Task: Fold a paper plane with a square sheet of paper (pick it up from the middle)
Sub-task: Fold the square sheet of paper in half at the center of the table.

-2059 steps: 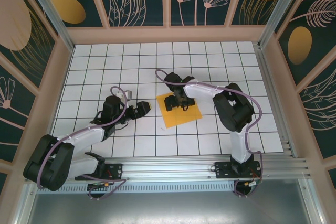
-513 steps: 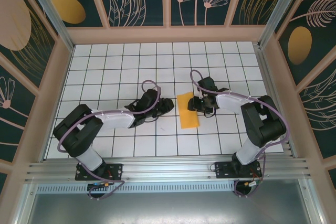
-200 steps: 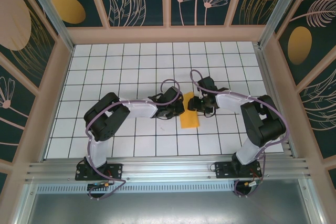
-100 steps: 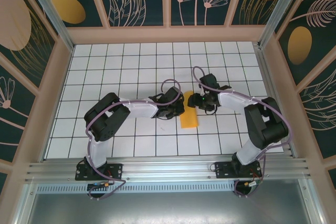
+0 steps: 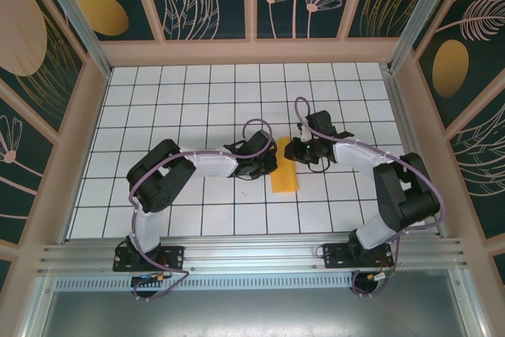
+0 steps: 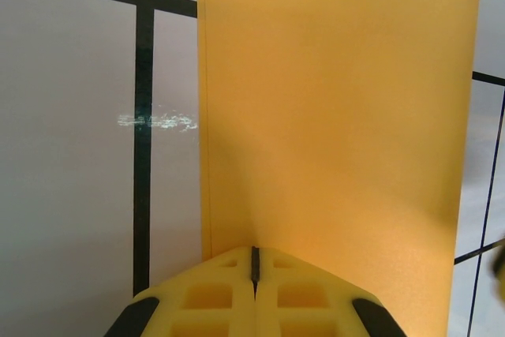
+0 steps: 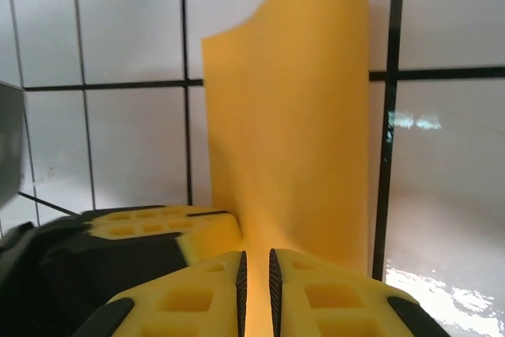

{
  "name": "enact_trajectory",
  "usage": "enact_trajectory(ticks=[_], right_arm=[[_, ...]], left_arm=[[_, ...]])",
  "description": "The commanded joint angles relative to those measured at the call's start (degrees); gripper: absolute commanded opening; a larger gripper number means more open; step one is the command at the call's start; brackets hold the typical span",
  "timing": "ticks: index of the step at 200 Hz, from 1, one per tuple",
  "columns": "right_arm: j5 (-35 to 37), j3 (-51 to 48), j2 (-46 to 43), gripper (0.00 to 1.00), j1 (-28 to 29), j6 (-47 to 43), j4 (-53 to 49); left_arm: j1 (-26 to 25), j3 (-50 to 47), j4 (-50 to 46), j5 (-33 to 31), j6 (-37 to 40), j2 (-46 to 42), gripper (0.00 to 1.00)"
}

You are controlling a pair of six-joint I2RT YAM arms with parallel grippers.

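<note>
Yellow paper folded; L fingers press, R fingers part open.

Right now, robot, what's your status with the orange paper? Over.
Left gripper shut, tips pressing the folded paper. Right gripper part open at its edge. Nothing in the way. Over.

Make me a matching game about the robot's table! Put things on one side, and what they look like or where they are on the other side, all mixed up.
Things:
1. folded paper
2. left gripper
3. right gripper
4. table

Descriptions:
A. white with black lines
B. part open, at the paper's right side
C. orange-yellow
D. shut, at the paper's left side

Pairs: 1-C, 2-D, 3-B, 4-A
</note>
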Motion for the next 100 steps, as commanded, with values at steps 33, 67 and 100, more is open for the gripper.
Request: enact_trajectory(ticks=[33, 67, 100], right_arm=[[-2.3, -2.9, 3.1, 0.20, -1.8, -0.8, 3.1], [-2.0, -4.4, 4.7, 0.21, -2.5, -1.3, 4.0], [-0.6, -6.0, 6.4, 0.21, -3.0, -1.0, 4.9]], left_arm=[[-0.3, -0.4, -4.9, -0.9, 1.1, 2.8, 0.03], [-0.3, -0.4, -4.9, -1.0, 1.1, 2.9, 0.03], [-0.3, -0.6, -4.9, -0.8, 1.1, 3.2, 0.03]])
